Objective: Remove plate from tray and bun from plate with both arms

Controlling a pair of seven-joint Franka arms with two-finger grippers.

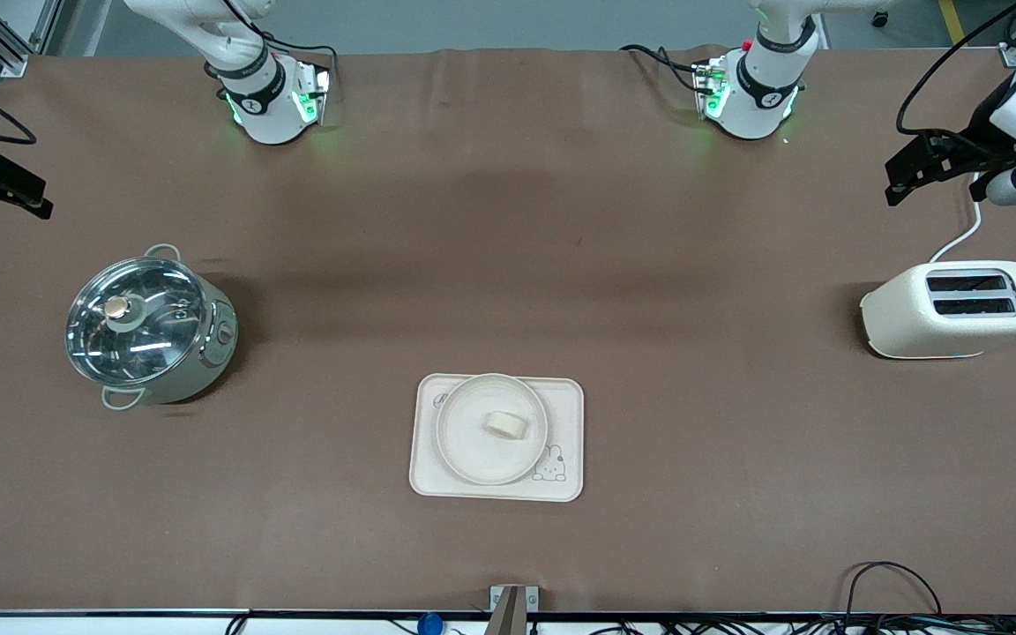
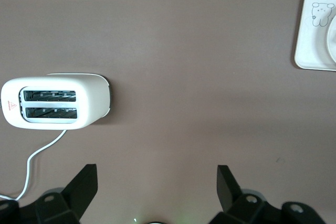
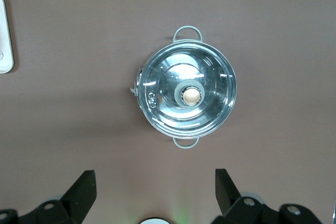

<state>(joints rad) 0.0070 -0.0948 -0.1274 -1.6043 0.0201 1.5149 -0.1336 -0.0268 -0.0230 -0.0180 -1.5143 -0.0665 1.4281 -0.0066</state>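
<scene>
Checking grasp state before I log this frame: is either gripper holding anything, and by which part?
Nothing is held. The left gripper is open over bare table near the cream two-slot toaster; the right gripper is open above the lidded steel pot.

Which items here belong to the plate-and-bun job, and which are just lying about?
Job:
plate, on the tray
bun, on the plate
left gripper, open, over bare table beside the toaster
right gripper, open, above the table by the pot

Lying about:
toaster
pot, lid on
</scene>
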